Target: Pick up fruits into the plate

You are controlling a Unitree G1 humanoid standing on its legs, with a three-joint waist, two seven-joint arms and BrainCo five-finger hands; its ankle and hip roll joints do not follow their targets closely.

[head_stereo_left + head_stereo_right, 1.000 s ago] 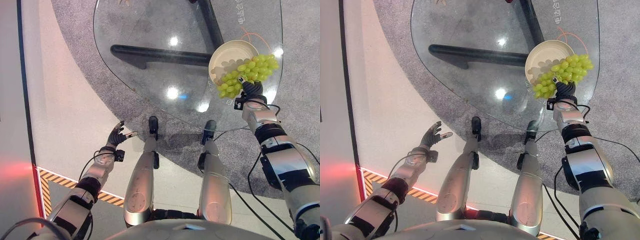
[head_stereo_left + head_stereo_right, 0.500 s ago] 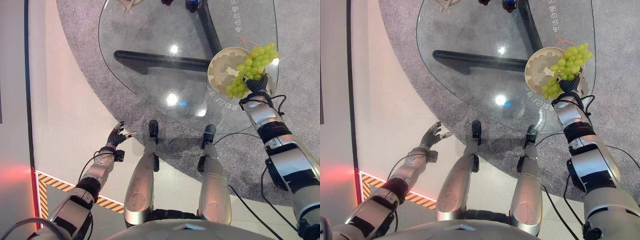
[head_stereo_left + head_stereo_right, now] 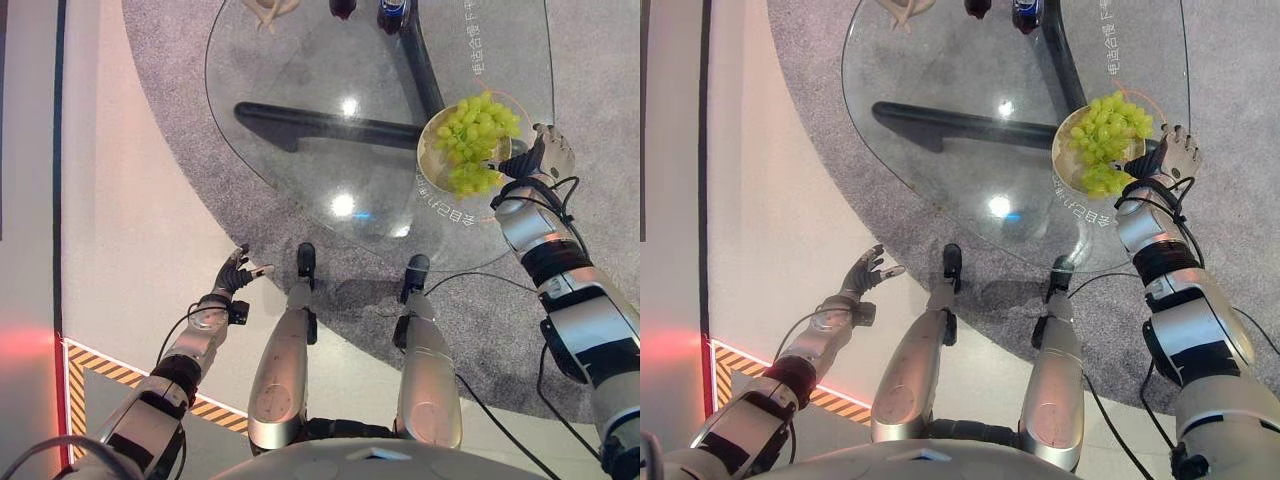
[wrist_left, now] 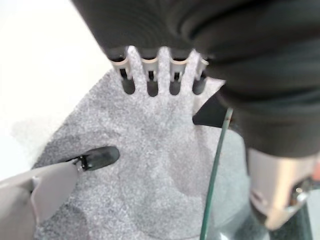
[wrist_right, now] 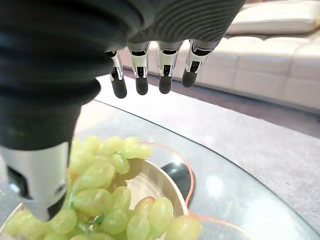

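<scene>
Fingers of your right hand [image 3: 1178, 152] are spread straight and hold nothing, just beside the round cream plate [image 3: 1068, 128] on the oval glass table [image 3: 940, 70]. Your bunch of green grapes [image 3: 1106, 140] lies in that plate, while your left hand [image 3: 864, 270] hangs relaxed and empty over the pale floor [image 3: 770, 200].

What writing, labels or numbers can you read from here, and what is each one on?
White characters on the glass table, curving beside the plate of grapes: too small to read.
Second line of print near the table's far right edge: too small to read.
Striped tape on the floor: orange-and-black warning marking, no words.
</scene>
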